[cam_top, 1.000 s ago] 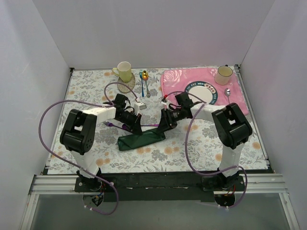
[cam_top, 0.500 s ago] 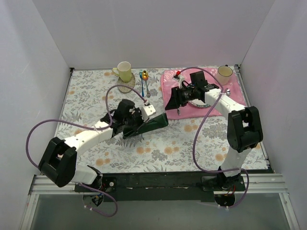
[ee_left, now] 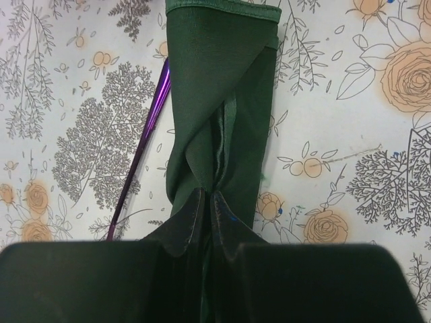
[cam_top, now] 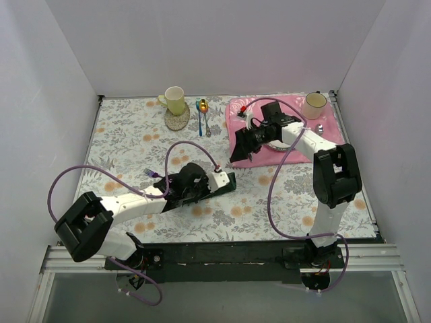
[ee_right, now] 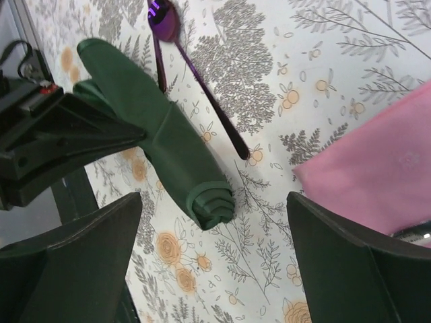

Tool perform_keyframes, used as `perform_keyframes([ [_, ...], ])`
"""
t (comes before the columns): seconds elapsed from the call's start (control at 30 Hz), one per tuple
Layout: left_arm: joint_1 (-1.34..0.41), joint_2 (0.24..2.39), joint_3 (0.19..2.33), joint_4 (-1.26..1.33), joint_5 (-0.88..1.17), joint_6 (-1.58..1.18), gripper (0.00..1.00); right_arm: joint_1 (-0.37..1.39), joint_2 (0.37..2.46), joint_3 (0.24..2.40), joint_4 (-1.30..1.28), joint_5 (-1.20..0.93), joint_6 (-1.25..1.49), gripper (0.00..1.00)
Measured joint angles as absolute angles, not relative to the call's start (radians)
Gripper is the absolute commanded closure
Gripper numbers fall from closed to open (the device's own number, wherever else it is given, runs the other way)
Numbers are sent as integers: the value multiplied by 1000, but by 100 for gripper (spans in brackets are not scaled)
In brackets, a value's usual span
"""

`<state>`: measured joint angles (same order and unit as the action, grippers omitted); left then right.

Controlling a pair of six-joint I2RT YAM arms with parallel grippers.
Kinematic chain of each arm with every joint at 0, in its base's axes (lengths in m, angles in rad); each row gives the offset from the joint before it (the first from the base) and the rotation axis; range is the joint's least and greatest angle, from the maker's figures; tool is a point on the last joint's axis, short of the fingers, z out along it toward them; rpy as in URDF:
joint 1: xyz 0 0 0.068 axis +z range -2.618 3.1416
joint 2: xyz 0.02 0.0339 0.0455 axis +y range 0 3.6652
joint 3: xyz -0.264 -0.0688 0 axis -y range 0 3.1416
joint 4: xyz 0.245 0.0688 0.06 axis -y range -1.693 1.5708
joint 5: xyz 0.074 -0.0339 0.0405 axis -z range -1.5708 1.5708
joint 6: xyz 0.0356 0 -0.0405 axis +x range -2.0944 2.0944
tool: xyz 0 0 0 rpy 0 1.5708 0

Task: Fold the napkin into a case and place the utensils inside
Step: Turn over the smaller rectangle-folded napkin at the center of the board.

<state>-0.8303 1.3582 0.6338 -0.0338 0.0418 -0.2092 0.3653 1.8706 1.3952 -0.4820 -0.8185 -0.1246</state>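
The dark green napkin (cam_top: pixel 227 182) lies on the flowered cloth as a narrow folded strip (ee_left: pixel 222 101). My left gripper (cam_top: pixel 205 187) is shut on its middle, and the cloth bunches between the fingers. A purple handle (ee_left: pixel 145 148) lies along the strip's left side. My right gripper (cam_top: pixel 242 155) is open and empty, raised over the pink placemat's left edge, apart from the napkin's thick folded end (ee_right: pixel 212 202). The purple spoon (ee_right: pixel 165 20) lies beyond the napkin, and a second purple handle (ee_right: pixel 159 67) runs under the cloth. The purple fork's tines (cam_top: pixel 151 173) show left of my left arm.
The pink rose placemat (cam_top: pixel 303 145) holds a plate (cam_top: pixel 277 132), a cream cup (cam_top: pixel 314 104) and a silver spoon (cam_top: pixel 320 130). A yellow mug (cam_top: pixel 174 99) on a coaster and blue and gold spoons (cam_top: pixel 201 113) stand at the back. White walls enclose the table.
My right gripper let go of the napkin and drew back to the placemat's edge. My left arm stretched out and moved the napkin slightly farther back and to the right.
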Motion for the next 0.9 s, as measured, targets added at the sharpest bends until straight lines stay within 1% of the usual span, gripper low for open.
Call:
perform_keyframes([
  [0.1, -838, 1353, 627, -7, 29, -194, 100, 398, 1874, 1398, -507, -823, -196, 25],
  [0.17, -856, 1348, 610, 17, 14, -182, 100, 426, 1888, 1410, -529, -826, -224, 26],
  [0.2, -867, 1345, 598, 28, 6, -177, 100, 439, 1902, 1420, -534, -826, -234, 30],
  [0.27, -888, 1340, 577, 43, -7, -168, 100, 463, 1931, 1434, -530, -825, -236, 32],
  [0.37, -921, 1327, 547, 59, -30, -152, 100, 492, 1959, 1438, -529, -825, -220, 36],
  [0.43, -947, 1318, 531, 67, -47, -145, 100, 504, 1972, 1442, -530, -825, -212, 41],
  [0.5, -972, 1312, 519, 76, -65, -138, 100, 522, 1980, 1438, -534, -823, -210, 43],
  [0.7, -1028, 1311, 492, 88, -111, -131, 100, 583, 1963, 1310, -523, -803, -211, 50],
  [0.77, -1039, 1312, 491, 84, -124, -132, 99, 608, 1954, 1253, -524, -788, -213, 51],
  [0.8, -1043, 1312, 490, 81, -126, -133, 88, 616, 1949, 1237, -525, -786, -213, 51],
  [0.83, -1048, 1313, 490, 78, -130, -134, 81, 624, 1940, 1216, -522, -781, -213, 52],
  [0.87, -1052, 1313, 490, 75, -133, -136, 75, 630, 1930, 1201, -522, -779, -213, 52],
  [0.9, -1057, 1313, 490, 71, -135, -135, 72, 633, 1918, 1187, -521, -774, -213, 52],
])
